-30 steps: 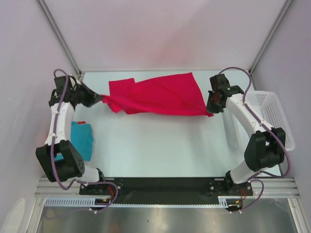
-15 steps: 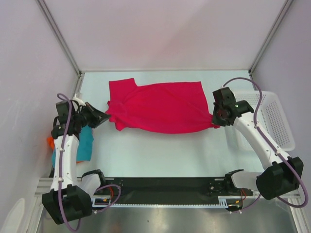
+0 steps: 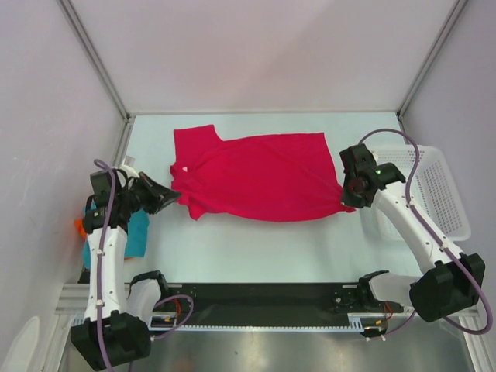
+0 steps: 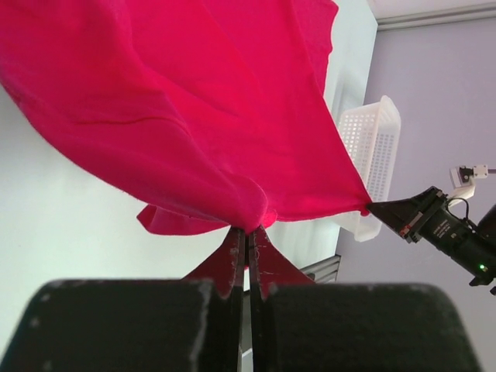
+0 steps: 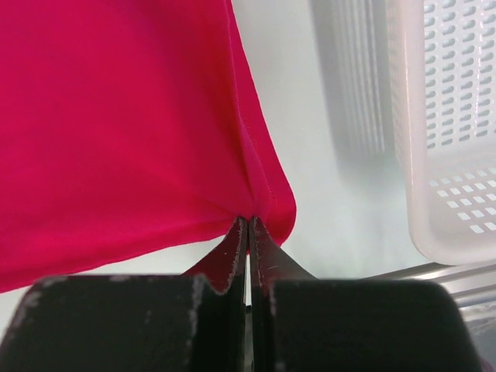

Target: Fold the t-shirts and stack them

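Left gripper [image 4: 248, 234], right gripper [image 5: 248, 226]: clenched on large crimson-pink cloth t-shirt [image 3: 256, 174]
Top view only: teal-blue t-shirt [image 3: 138, 232]
Surface, room: pale table [image 3: 256, 248], lilac walls [image 3: 256, 54]

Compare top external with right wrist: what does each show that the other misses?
Top external only: the whole crimson-pink cloth t-shirt spanning between both arms, plus a teal-blue cloth shirt and a scrap of orange cloth at the table's left edge beside the left arm.
Right wrist only: a close-up of the right jaws shut on the crimson shirt's corner, cloth bunched at the pinch.
Both: the crimson shirt, the white plastic mesh basket and the pale table.
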Controlling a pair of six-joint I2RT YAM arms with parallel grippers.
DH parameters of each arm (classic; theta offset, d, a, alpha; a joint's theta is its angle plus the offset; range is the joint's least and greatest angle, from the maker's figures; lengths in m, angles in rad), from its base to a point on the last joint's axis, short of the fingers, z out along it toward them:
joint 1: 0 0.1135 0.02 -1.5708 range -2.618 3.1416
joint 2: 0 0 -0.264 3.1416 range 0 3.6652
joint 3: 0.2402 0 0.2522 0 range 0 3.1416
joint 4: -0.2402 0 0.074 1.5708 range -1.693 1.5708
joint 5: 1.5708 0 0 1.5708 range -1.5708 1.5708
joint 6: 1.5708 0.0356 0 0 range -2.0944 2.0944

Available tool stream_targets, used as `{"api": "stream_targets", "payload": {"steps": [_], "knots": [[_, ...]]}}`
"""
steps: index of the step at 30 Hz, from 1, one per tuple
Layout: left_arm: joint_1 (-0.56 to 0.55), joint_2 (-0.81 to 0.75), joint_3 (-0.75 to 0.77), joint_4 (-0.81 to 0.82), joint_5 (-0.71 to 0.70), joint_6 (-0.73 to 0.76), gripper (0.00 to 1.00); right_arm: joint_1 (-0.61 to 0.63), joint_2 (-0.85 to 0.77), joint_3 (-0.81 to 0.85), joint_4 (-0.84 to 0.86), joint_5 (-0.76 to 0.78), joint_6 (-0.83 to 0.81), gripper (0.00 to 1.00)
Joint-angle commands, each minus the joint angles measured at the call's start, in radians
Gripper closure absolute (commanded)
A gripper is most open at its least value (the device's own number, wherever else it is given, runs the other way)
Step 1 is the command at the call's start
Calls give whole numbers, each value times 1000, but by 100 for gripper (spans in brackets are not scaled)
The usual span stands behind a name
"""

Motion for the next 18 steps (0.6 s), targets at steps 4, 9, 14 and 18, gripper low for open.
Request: {"api": "stream_targets", "payload": {"steps": [4,9,14,18], "knots": [[-3,-49,22,-6,42,-15,63,1,-52,6,-63,34,16,73],[0,-63,55,-24,-6,-15,2,0,-53,35,-72,38,10,53],[0,-38,91,0,-35,-32,0,-7,-34,78,-60,38,-2,48],[2,15,80,74,-38,-52,0,-20,17,81,6,-8,-5,47]]}}
